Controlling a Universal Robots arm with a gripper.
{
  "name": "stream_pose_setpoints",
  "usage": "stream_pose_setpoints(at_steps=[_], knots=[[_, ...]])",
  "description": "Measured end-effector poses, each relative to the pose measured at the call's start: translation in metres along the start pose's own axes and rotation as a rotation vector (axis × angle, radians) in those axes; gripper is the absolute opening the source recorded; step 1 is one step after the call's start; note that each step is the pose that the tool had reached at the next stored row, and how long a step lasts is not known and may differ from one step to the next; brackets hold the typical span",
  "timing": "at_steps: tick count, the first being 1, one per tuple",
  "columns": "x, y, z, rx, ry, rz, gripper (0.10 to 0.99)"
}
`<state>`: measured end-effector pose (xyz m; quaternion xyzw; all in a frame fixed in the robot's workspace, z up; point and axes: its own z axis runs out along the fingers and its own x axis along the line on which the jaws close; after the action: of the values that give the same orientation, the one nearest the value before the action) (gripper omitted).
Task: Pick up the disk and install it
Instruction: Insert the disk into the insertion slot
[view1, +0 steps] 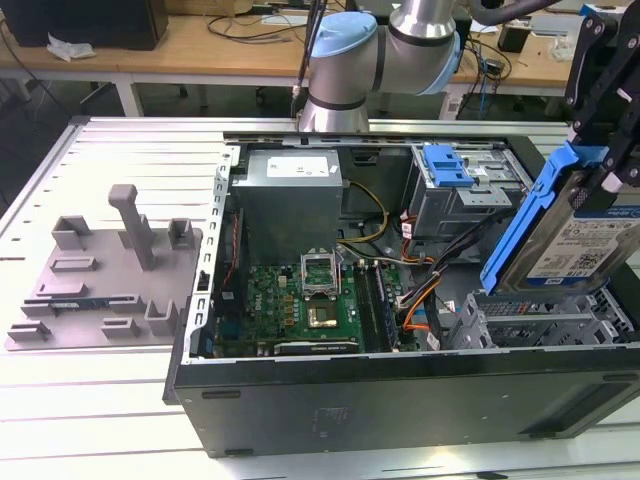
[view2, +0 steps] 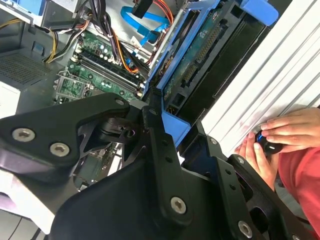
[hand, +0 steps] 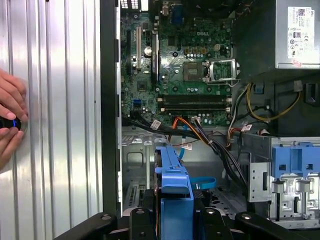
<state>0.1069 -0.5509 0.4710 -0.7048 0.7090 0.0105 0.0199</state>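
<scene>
In the exterior view my gripper (view1: 605, 150) is at the far right, shut on the disk (view1: 580, 240). The disk is a silver drive with a white-and-blue label, framed by a blue bracket (view1: 530, 220). It hangs tilted, its lower edge just above the grey metal drive cage (view1: 540, 320) in the near right corner of the open computer case (view1: 400, 390). In the second wrist view the disk's underside (view2: 200, 55) and blue bracket (view2: 172, 125) sit between my black fingers (view2: 160, 150). In the first wrist view the bracket's end (hand: 175, 190) points down over the cage floor (hand: 135, 165).
Inside the case are a grey power-supply box (view1: 290, 190), a green motherboard (view1: 310, 300), orange and black cables (view1: 420, 290) and a blue-latched bay (view1: 460, 175). A grey fixture plate (view1: 110, 270) lies on the exterior view's left. A person's hands (view2: 270, 140) hold a small black device beside the case.
</scene>
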Motion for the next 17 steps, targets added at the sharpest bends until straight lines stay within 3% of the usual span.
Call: stream_pose_setpoints(at_steps=[17], knots=[[0.0018,-0.0016,0.0081,0.0,0.0,-0.005,0.369]])
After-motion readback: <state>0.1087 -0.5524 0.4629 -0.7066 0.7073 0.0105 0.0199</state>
